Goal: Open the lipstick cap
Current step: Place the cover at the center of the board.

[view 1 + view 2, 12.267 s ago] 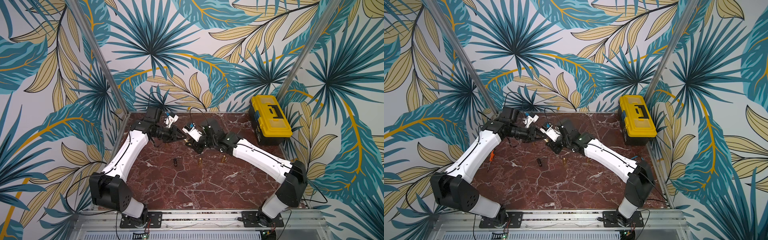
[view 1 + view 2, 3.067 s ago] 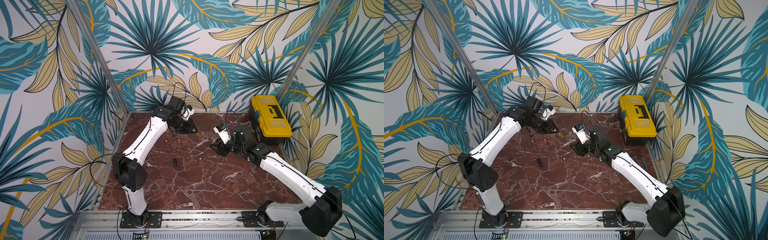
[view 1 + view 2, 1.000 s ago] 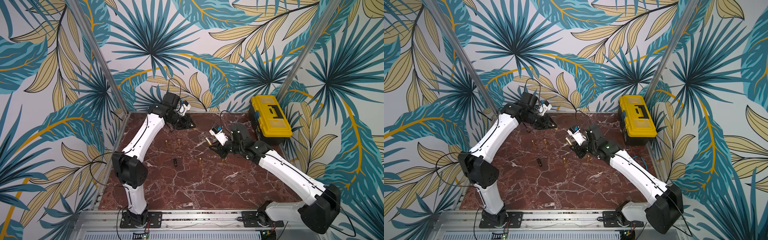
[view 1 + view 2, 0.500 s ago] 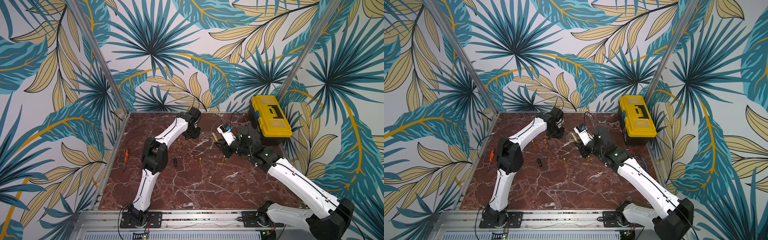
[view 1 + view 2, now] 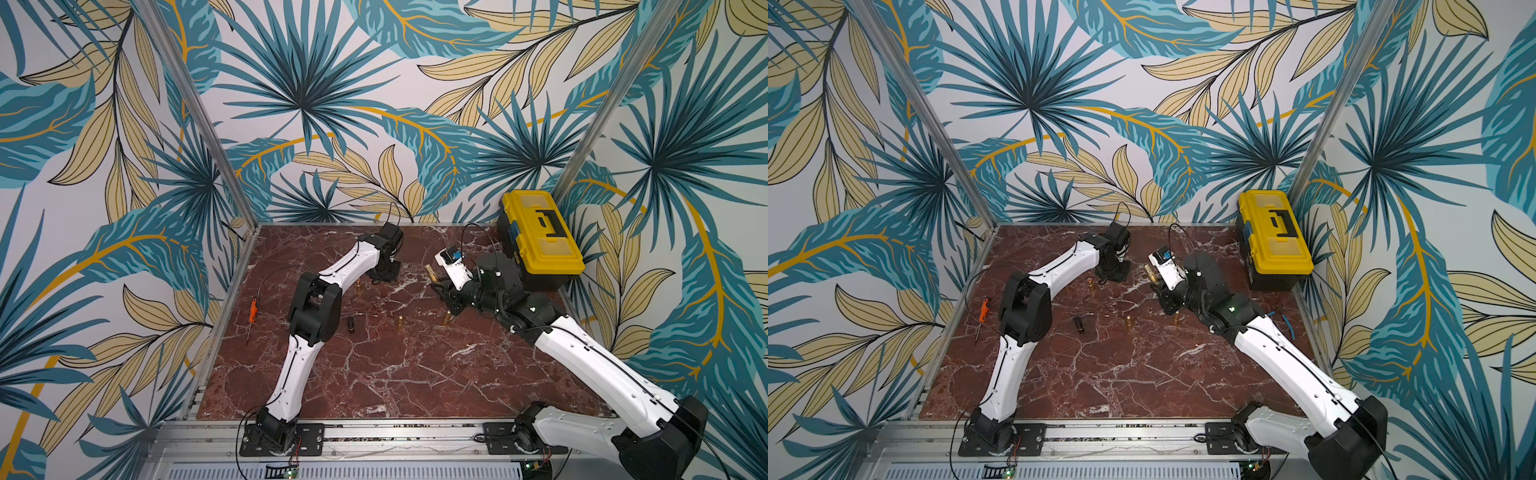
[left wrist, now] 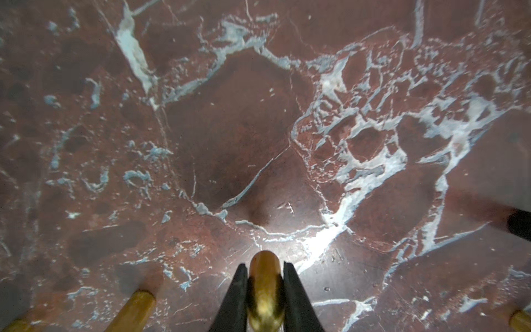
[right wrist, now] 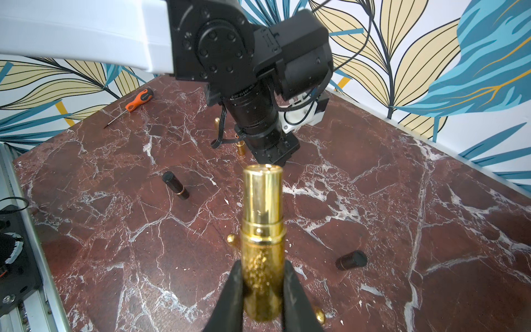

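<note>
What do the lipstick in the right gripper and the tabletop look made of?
Lipstick: shiny gold metal or metal-coated plastic, judging by mirror-like glints; lower part looks glittery and rough. Tabletop: dark red marble or a marble-look sheet, white veins, glossy reflections.

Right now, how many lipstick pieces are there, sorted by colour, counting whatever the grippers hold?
Gold: 6 (4 gold pieces on the table, 1 gold cap in the left gripper, 1 gold tube in the right gripper)
Black: 2 (long black tube and short black cap, both on the table)
Total: 8
</note>
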Tool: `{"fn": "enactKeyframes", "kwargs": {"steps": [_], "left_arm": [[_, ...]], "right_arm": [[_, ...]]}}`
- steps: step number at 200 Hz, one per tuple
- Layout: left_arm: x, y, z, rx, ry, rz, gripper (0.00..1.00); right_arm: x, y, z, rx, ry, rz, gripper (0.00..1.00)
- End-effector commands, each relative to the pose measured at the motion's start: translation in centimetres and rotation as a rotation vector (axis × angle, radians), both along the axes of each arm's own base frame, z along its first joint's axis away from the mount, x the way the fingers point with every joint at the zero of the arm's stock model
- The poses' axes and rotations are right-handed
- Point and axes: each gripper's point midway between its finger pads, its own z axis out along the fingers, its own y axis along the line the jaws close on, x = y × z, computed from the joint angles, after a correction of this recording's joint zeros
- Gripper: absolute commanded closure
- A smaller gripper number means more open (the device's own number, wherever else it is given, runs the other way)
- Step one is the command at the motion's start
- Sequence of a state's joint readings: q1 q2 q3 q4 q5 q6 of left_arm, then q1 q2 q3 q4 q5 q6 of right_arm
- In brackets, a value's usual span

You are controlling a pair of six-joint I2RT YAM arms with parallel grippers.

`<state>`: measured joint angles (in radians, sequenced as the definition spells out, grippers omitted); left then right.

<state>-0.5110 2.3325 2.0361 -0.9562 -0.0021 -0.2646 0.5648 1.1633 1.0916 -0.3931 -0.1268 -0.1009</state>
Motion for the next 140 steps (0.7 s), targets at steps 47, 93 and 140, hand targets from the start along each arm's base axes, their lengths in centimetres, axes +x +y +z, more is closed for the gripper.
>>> {"fn": "enactKeyframes", "kwargs": {"steps": [47,93,140], "left_arm": [[-0.7,-0.4,-0.7,-0.004,-0.027,-0.019,0.92],[-1.6,-0.1,-1.4,0.01,-0.011,-0.016,0.76],[-1.5,-0.5,-0.2,-0.018,-0.029,-0.027,0.56]], "right_arm": [[-0.1,0.1,-0.2,0.002,0.006,0.0,0.9],[-0.1,0.2,-0.1,0.006,0.005,0.006,0.88],[-0.2,0.3,0.1,0.011,0.005,0.011,0.88]]}}
